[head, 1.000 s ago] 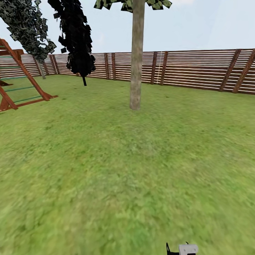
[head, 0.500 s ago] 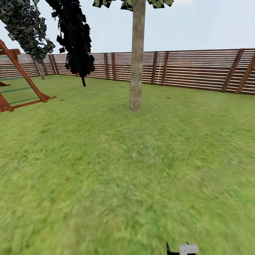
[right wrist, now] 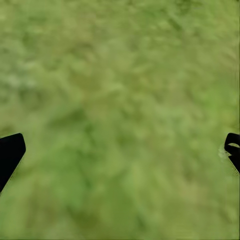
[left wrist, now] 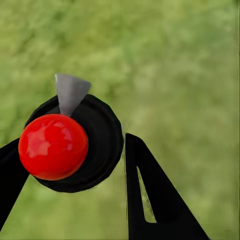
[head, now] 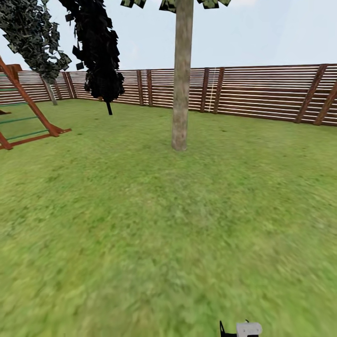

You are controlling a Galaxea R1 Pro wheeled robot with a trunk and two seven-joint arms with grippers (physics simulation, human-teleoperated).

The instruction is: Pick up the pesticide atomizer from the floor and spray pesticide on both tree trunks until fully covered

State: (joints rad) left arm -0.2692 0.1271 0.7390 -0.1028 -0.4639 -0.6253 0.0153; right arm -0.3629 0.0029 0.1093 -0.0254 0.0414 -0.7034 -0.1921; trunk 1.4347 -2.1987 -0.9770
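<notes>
The pesticide atomizer [left wrist: 70, 145], with a black round body, a glossy red knob and a grey nozzle tip, sits between the black fingers [left wrist: 150, 200] of my left gripper [left wrist: 75, 185], which is shut on it above blurred grass. My right gripper [right wrist: 120, 155] is open, its fingertips far apart over bare lawn. Ahead in the head view stands a tree with a thick, straight, pale grey-brown trunk [head: 181, 79]. Its leafy crown is cut off at the top, and it stands some metres away across the garden lawn [head: 154, 224].
A brown slatted fence [head: 262, 93] closes the far side. A black column-shaped tree [head: 100, 51] and a dark-green leafy tree [head: 32, 37] stand at the back left. A red-brown wooden play frame [head: 28, 112] is at the left edge. A small white-and-black robot part [head: 243, 329] shows at the bottom.
The whole head view has shifted. The trunk's base sits lower and looks slightly larger, and the play frame has slid toward the left edge. The camera has moved toward the tree.
</notes>
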